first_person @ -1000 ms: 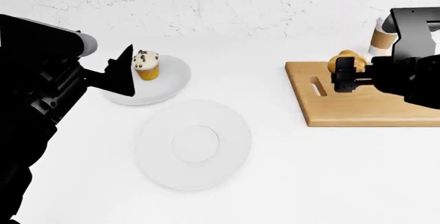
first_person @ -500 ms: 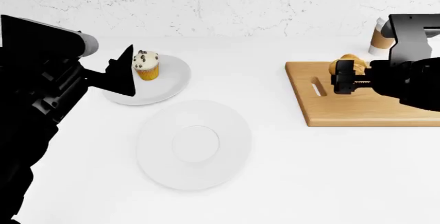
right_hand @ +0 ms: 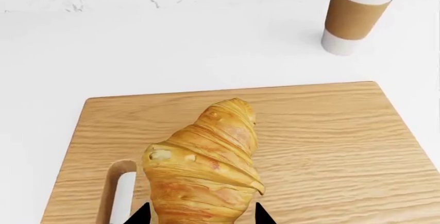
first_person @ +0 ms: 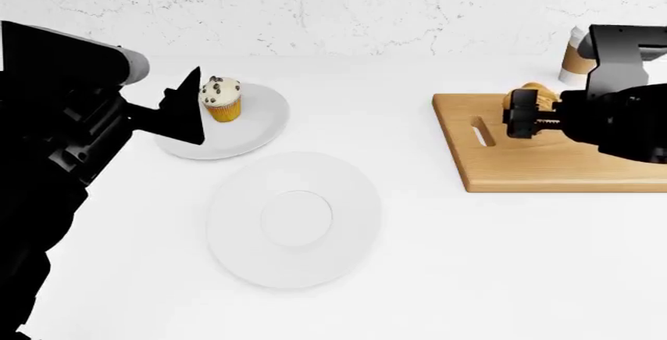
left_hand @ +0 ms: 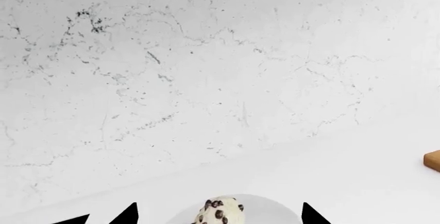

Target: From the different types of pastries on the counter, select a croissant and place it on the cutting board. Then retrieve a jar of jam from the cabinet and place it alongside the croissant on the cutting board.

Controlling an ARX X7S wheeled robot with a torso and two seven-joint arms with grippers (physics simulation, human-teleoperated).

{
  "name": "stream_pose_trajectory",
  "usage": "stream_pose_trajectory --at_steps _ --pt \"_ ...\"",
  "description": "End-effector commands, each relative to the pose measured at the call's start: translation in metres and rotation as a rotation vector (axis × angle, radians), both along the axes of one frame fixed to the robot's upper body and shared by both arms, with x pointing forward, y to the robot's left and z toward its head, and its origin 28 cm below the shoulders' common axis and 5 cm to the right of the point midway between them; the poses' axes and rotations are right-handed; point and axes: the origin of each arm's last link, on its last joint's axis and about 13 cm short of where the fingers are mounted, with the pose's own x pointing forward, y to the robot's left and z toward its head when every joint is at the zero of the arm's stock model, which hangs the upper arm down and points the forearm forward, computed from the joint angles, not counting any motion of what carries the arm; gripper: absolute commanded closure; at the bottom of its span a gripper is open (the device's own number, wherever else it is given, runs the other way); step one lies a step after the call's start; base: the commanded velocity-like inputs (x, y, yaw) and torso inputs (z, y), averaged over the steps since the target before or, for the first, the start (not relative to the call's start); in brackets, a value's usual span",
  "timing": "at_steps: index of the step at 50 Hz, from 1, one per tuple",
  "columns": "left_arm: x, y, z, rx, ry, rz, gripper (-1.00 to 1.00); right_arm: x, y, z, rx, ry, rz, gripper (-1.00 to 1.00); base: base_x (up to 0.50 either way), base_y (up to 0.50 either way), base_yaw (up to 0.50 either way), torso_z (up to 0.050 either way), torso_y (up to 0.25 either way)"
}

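White counter [first_person: 417, 262] carries two plates, one cupcake [first_person: 221, 98] and one cutting board [first_person: 542, 160] at three o'clock, where the head and right wrist views show the right gripper [right_hand: 199, 216] grasping the croissant [right_hand: 203, 167]; left gripper's [first_person: 183, 109] state unclear.

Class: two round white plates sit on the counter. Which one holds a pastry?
The far plate beside the left gripper carries the cupcake. The nearer, larger plate holds nothing.
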Motion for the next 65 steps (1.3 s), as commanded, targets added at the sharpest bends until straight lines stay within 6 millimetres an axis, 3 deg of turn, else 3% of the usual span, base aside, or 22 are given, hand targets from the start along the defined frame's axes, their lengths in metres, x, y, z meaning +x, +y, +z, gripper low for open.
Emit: stream_pose_trajectory --at_steps 1,23,24,42,51,65 --pt "-0.001 0.0 0.002 0.003 0.0 0.002 -1.0 0.005 -0.004 -0.006 0.003 0.0 -0.014 1.0 0.0 0.0 0.0 0.0 0.0" --pt "-0.001 0.0 0.002 -0.003 -0.008 0.002 -1.0 0.002 -0.003 -0.003 -0.005 0.016 -0.008 1.0 0.0 0.0 0.0 0.0 0.0" --pt "0.0 -0.001 0.002 -0.003 -0.008 0.002 -1.0 0.002 -0.003 -0.003 -0.006 0.016 -0.008 -1.0 0.0 0.0 0.0 0.0 0.0" --pt "-0.001 0.0 0.002 -0.005 -0.008 0.0 -1.0 -0.001 0.0 0.01 -0.031 -0.025 0.0 -1.0 0.0 0.0 0.0 0.0 0.0" --pt "-0.001 -0.001 0.002 -0.006 -0.011 -0.001 -1.0 -0.009 0.006 0.029 -0.048 -0.113 0.018 -1.0 0.0 0.0 0.0 0.0 0.0" --pt "-0.007 0.0 0.0 -0.001 -0.009 0.004 -1.0 -0.051 0.031 0.063 -0.077 -0.309 0.125 -1.0 0.0 0.0 0.0 0.0 0.0"
